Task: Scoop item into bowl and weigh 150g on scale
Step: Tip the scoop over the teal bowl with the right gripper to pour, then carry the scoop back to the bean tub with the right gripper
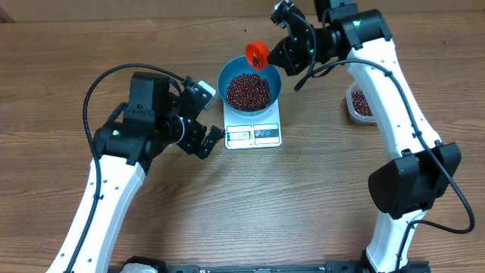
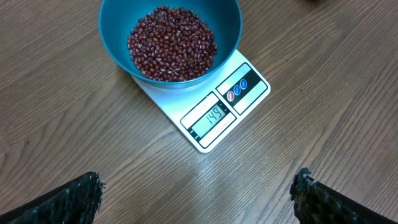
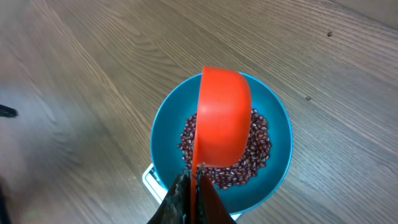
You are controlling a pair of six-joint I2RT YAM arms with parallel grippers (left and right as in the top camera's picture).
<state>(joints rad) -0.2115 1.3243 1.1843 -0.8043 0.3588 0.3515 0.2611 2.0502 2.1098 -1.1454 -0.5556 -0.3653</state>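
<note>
Pinches the handle of the red scoop (image 3: 224, 118) tight in the right gripper (image 3: 188, 200), poised above the far side of the scale (image 2: 256, 92), presumably to trickle a last few beans (image 2: 172, 43) onto the heap already in the blue bowl (image 2: 115, 31) standing on the scale's platform (display (image 2: 213, 116) shows 149, so likely a hair short). Tips the scoop on edge, mouth turned sideways, long axis running from cup to handle, back away from the scale. Parks the left gripper (image 1: 204, 115) just left of the scale, jaws spread wide and empty, probably so its camera can read the display.
</note>
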